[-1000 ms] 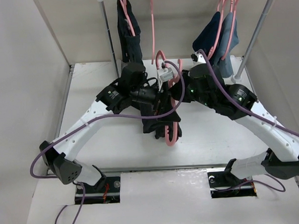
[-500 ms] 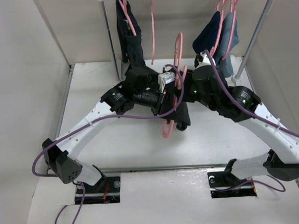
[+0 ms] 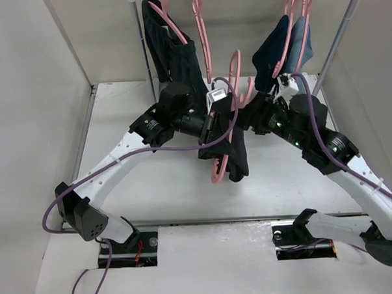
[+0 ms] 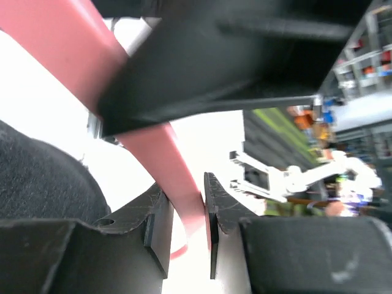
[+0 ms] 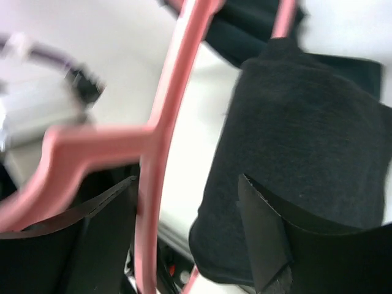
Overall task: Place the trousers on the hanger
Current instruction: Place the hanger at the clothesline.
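The pink hanger (image 3: 234,68) stands tilted above the middle of the table, with the black trousers (image 3: 235,155) draped over it and hanging down. My left gripper (image 3: 216,122) is shut on the hanger's bar; in the left wrist view the pink hanger bar (image 4: 184,202) runs between the two fingers of my left gripper (image 4: 184,211), with black fabric (image 4: 43,177) at the left. My right gripper (image 3: 246,114) sits just right of the hanger, open. In the right wrist view the hanger (image 5: 156,177) and the trousers (image 5: 300,135) lie between the spread fingers of my right gripper (image 5: 187,205).
At the back, two slanted rack poles (image 3: 142,52) (image 3: 339,43) stand on the table. A dark garment on a pink hanger (image 3: 169,47) hangs back left beside a bare pink hanger (image 3: 200,29). Blue garments on hangers (image 3: 288,45) hang back right. White walls enclose the table.
My left gripper closed on the hanger. My right gripper opened, let go and drew back to the right.
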